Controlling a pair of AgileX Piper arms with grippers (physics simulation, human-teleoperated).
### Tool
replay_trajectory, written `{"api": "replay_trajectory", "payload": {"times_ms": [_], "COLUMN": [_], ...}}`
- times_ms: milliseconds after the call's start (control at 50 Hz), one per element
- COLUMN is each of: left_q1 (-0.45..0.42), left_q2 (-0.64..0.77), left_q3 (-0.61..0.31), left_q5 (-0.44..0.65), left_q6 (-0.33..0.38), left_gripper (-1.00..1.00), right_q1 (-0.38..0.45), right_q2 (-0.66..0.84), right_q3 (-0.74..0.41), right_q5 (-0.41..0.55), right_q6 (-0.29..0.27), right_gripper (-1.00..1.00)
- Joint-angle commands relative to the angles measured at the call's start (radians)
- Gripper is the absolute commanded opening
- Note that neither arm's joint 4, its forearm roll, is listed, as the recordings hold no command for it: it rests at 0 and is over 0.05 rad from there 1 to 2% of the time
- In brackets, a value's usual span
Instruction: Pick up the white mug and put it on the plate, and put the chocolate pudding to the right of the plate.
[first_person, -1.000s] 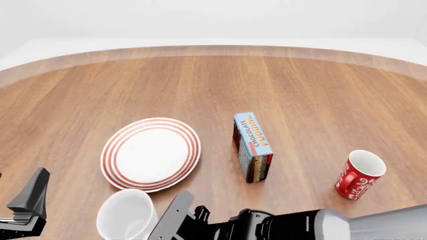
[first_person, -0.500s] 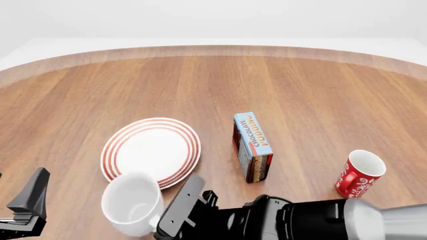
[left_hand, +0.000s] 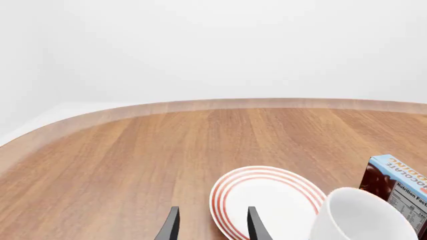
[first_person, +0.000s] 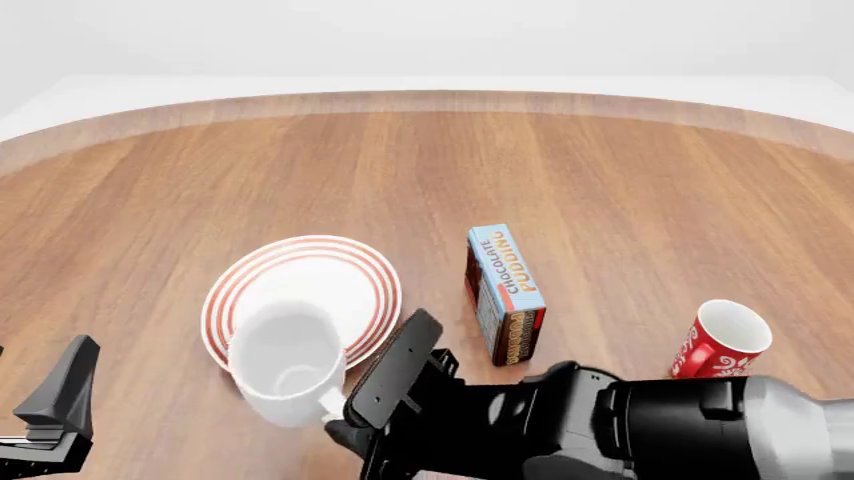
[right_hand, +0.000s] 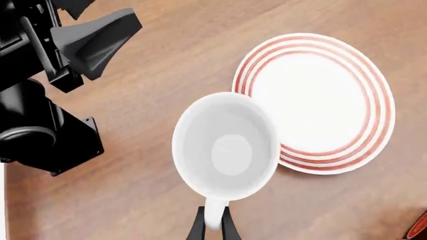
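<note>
The white mug hangs upright over the plate's near rim, with my right gripper shut on its handle. From the right wrist view, the mug overlaps the edge of the red-ringed plate, and the right gripper pinches the handle. The plate lies on the table left of the chocolate pudding, which stands upright. My left gripper waits open and holding nothing at the near left. In the left wrist view that gripper faces the plate, mug and pudding.
A red patterned mug stands at the near right of the wooden table. My left arm shows close beside the held mug in the right wrist view.
My right gripper has carried the white mug up and forward, from the near edge of the table to above the plate's near rim. The left arm has not moved.
</note>
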Motion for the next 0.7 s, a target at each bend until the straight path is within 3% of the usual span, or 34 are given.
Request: {"api": "replay_trajectory", "payload": {"times_ms": [20, 700], "left_q1": [0.000, 0.000], "left_q2": [0.000, 0.000], "left_q3": [0.000, 0.000], "left_q5": [0.000, 0.000], "left_q6": [0.000, 0.000], "left_gripper": [1.00, 1.00], "right_q1": [-0.035, -0.097], "right_q2": [-0.044, -0.057], "right_q3": [0.005, -0.078], "right_q5": [0.002, 0.033], "right_q6": [-0.006, -0.026], "right_gripper": [-1.00, -1.00]}}
